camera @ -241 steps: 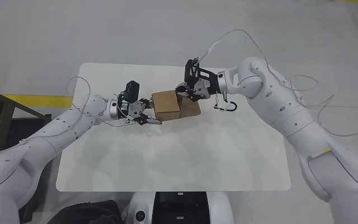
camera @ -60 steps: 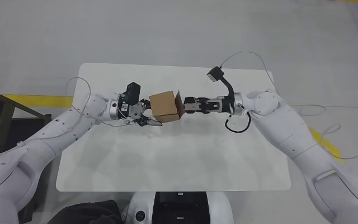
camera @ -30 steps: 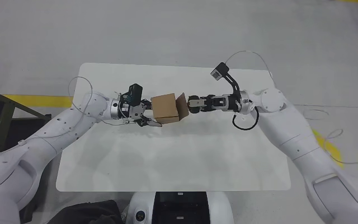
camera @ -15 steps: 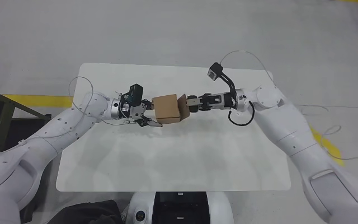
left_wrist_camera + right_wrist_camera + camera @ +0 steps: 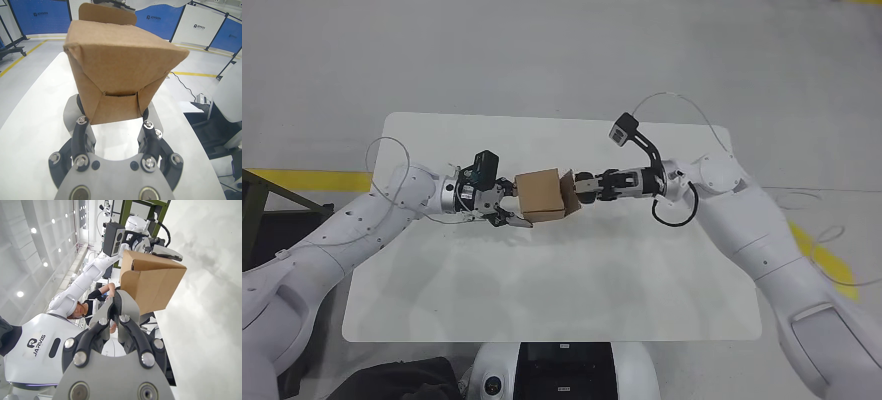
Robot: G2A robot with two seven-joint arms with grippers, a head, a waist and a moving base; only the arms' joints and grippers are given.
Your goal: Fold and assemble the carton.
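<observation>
A brown carton (image 5: 539,195) is held above the middle of the white table (image 5: 542,300). My left gripper (image 5: 504,207) is shut on its left end. In the left wrist view the fingers (image 5: 81,121) clamp both sides of the carton (image 5: 117,62) at its folded end, where a narrow slot shows. On the right end, one flap (image 5: 568,186) stands out at an angle. My right gripper (image 5: 579,189) is shut, with its tips against that flap. In the right wrist view the closed fingertips (image 5: 115,294) meet the rounded flap (image 5: 130,279) of the carton (image 5: 151,285).
The table has bare surface in front of and behind the carton. Its front edge (image 5: 552,340) is near the robot. A dark rack (image 5: 262,195) stands off the table at the far left. A thin cable (image 5: 672,100) loops above the right arm.
Over the last second my right gripper has edged left against the flap and its wrist has turned a little. The left gripper and the carton have stayed put.
</observation>
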